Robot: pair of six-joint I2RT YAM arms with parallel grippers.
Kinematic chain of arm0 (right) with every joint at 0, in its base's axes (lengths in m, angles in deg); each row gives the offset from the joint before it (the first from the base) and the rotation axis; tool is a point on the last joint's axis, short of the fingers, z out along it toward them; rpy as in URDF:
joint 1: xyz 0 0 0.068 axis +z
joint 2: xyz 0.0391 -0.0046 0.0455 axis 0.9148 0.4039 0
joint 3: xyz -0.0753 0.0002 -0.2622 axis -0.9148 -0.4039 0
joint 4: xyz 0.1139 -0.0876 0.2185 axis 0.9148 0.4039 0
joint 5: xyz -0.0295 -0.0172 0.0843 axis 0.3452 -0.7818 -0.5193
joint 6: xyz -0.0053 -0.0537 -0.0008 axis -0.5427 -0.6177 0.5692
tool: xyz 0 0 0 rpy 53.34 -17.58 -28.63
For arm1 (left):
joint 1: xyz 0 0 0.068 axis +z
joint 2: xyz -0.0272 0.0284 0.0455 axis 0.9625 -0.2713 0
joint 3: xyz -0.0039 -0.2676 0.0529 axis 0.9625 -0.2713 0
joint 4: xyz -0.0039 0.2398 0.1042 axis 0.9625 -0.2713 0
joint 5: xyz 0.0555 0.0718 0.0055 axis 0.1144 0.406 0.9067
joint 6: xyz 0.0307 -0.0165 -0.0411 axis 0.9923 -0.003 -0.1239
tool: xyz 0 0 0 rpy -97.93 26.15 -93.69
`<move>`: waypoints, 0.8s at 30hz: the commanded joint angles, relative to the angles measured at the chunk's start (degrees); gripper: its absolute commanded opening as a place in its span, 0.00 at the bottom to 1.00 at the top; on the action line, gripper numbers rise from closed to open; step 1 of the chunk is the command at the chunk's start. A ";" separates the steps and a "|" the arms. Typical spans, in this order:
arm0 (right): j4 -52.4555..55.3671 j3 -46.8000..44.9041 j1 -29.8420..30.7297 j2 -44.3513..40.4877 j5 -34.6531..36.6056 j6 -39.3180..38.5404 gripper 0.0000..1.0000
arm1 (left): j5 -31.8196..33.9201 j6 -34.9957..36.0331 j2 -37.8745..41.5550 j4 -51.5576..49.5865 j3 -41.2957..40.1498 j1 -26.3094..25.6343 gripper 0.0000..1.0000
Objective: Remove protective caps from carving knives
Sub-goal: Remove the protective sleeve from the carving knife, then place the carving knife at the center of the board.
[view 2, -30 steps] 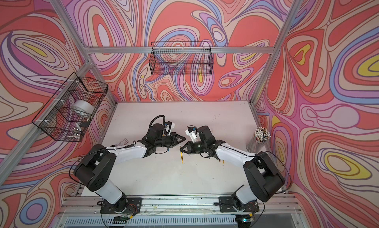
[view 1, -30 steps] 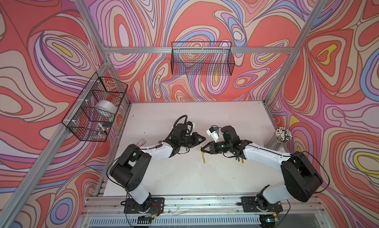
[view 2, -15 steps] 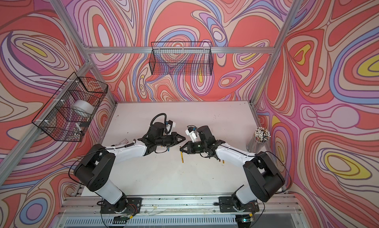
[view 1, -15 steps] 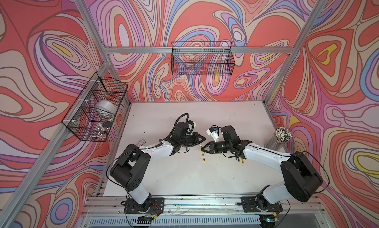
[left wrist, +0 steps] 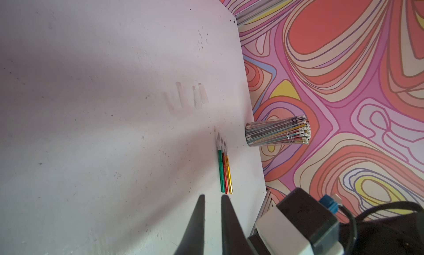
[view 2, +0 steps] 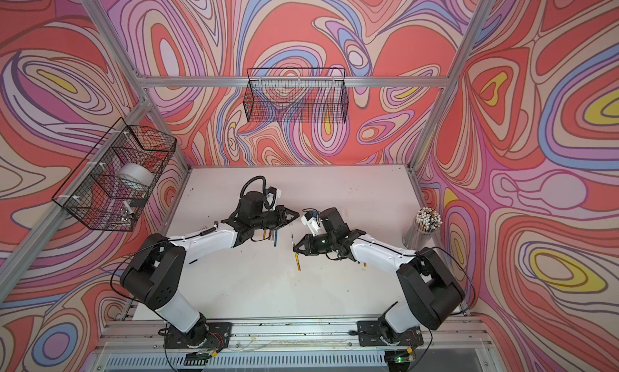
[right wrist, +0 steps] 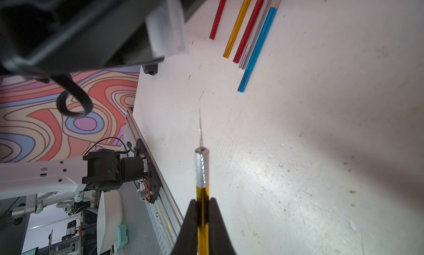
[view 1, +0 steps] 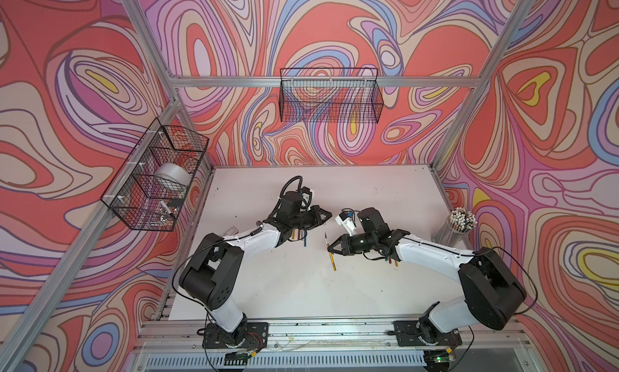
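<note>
Well, right gripper [right wrist: 203, 201] clamped on the bare gold knife [right wrist: 202, 169], left gripper [left wrist: 213, 197] with fingers nearly together: I'd lay it flat near the right edge of the table [view 1: 368, 286].

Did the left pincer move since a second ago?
Yes, a little. In both top views the left pincer sits closer to the table's far edge than before.

gold knife [right wrist: 202, 171]: glossy handle, knurled metal collar | table [right wrist: 298, 150]: matt, scuffed white
</note>
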 commanded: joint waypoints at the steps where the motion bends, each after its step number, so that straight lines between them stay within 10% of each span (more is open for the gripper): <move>1: 1.73 -0.59 0.19 -0.70 1.78 -1.13 0.04 | 0.35 0.33 -0.86 0.46 1.17 0.28 0.00; 24: 1.06 4.51 0.25 5.59 16.95 6.00 0.02 | 11.93 15.77 13.58 -24.38 0.43 1.37 0.00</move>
